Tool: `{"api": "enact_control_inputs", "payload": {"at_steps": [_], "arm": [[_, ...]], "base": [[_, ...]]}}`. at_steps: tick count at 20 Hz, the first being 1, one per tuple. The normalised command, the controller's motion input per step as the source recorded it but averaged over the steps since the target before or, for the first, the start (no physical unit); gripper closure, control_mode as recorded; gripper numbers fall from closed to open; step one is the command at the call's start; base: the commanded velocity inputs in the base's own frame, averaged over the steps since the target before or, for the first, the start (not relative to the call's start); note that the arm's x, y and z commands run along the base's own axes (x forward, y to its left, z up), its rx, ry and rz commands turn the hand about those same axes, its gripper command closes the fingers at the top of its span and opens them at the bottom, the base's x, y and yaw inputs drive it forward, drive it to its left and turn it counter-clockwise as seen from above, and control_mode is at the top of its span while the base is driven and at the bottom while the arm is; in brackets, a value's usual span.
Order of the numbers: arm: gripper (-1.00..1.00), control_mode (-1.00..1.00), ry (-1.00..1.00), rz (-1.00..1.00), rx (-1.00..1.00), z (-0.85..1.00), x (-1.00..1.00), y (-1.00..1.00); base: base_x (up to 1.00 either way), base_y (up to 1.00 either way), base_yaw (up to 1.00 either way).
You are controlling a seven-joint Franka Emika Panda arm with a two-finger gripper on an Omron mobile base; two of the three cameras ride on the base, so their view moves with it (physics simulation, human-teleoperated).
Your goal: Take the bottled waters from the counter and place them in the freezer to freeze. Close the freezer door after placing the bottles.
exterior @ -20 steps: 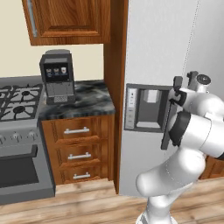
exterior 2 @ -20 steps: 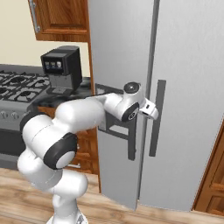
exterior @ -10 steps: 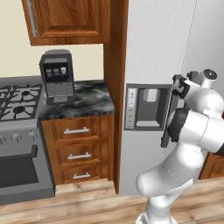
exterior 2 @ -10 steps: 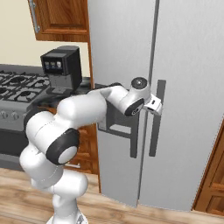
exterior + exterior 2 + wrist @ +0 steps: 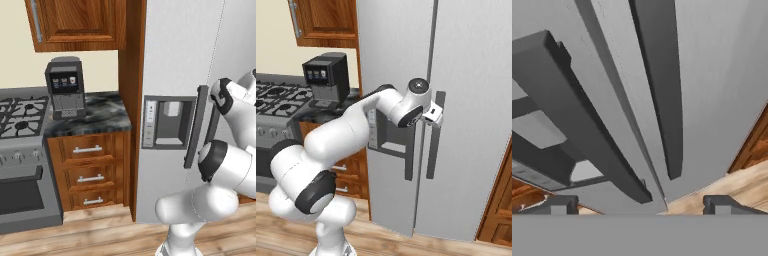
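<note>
Gripper (image 5: 435,114): moved rightward since a second ago, now at the freezer door (image 5: 398,75) handles; fingers spread wide, holding nothing. Freezer (image 5: 185,65): slightly ajar. Counter (image 5: 102,116) at 9 o'clock of it: coffee machine (image 5: 65,86) upright; stove (image 5: 20,112) beside. Wooden floor (image 5: 100,235) below. Bottled waters: cannot tell where.

Even, bright, shadowless light covers the whole kitchen, with no glare on the fridge (image 5: 471,100) and only a faint sheen on the counter (image 5: 100,115) left of it. Edges look slightly jagged and soft, and the fridge handles (image 5: 662,90) appear stretched close up in the hand view.
</note>
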Motion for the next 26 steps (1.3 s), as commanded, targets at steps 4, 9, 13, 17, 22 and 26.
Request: {"api": "enact_control_inputs", "payload": {"at_steps": [4,9,13,17,22,26], "arm": [[-1.00,-1.00,-0.03,0.00,-0.01,0.26,0.05,0.37],[-1.00,-1.00,0.00,0.00,-0.07,0.00,0.42,0.02],[-1.00,-1.00,-0.03,0.00,-0.06,-0.04,0.41,0.27],[-1.00,-1.00,-0.05,0.00,-0.04,-0.01,0.37,0.22],[-1.00,-1.00,-0.02,0.00,-0.03,0.00,0.37,0.11],[-1.00,-1.00,-0.01,0.00,-0.02,0.00,0.40,0.01]], "base": [[0.00,0.00,0.00],[0.00,0.00,0.00],[0.00,0.00,0.00],[0.00,0.00,0.00],[0.00,0.00,0.00],[0.00,0.00,0.00]]}}
